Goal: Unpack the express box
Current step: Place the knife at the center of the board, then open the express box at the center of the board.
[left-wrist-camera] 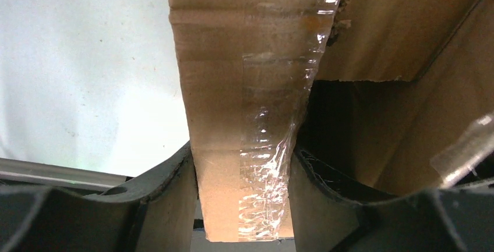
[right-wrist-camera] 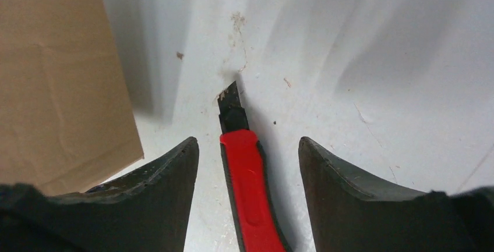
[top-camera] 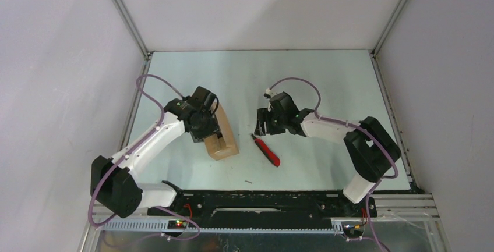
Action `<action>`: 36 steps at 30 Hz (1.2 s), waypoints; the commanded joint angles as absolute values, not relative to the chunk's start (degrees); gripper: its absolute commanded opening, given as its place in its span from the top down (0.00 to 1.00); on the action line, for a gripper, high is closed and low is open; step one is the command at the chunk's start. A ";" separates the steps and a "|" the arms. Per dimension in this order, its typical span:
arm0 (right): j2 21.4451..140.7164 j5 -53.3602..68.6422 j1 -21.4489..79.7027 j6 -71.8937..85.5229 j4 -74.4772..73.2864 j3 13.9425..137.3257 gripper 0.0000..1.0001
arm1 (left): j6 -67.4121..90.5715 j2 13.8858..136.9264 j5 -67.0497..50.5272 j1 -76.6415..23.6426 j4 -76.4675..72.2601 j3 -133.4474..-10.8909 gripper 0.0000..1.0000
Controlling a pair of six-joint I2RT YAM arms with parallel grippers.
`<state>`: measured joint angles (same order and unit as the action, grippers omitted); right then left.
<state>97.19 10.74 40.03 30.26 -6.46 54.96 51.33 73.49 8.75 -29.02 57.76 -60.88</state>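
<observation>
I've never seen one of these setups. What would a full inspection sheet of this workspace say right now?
Surface: pale table, a few scuffs and specks.
Job's things: express box standing on the table; red utility knife lying to its right, apart from it, blade tip out.
Clutter: nothing seen.
Grippers: left gripper, fingers clamped on a taped flap of the box; right gripper open, fingers above the table near the knife without touching it.
Cables: purple cables loop along both arms.
Surroundings: white walls joined by metal corner posts.

Left gripper (left-wrist-camera: 242, 159) pinches taped flap (left-wrist-camera: 233, 60) of express box (left-wrist-camera: 419, 42).
</observation>
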 commanded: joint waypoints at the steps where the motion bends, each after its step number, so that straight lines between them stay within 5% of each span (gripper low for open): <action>1: 89.91 5.88 41.79 28.74 -10.36 57.85 0.33 | 48.00 71.63 7.57 -29.27 54.28 -64.96 0.42; 7: 84.59 4.07 45.67 28.93 -13.51 62.25 0.31 | 46.51 68.76 8.31 -28.94 53.85 -66.13 0.12; 29: 105.77 -15.71 62.89 20.69 -31.62 93.46 0.29 | 43.07 68.33 0.63 -13.62 46.28 -63.02 0.09; 33: 105.87 -16.24 62.75 21.89 -30.28 91.75 0.35 | 42.89 69.17 -0.73 -13.63 45.91 -62.47 0.09; 36: 106.46 -15.52 62.84 22.50 -30.01 91.87 0.56 | 43.23 69.27 -0.19 -13.62 45.79 -60.87 0.09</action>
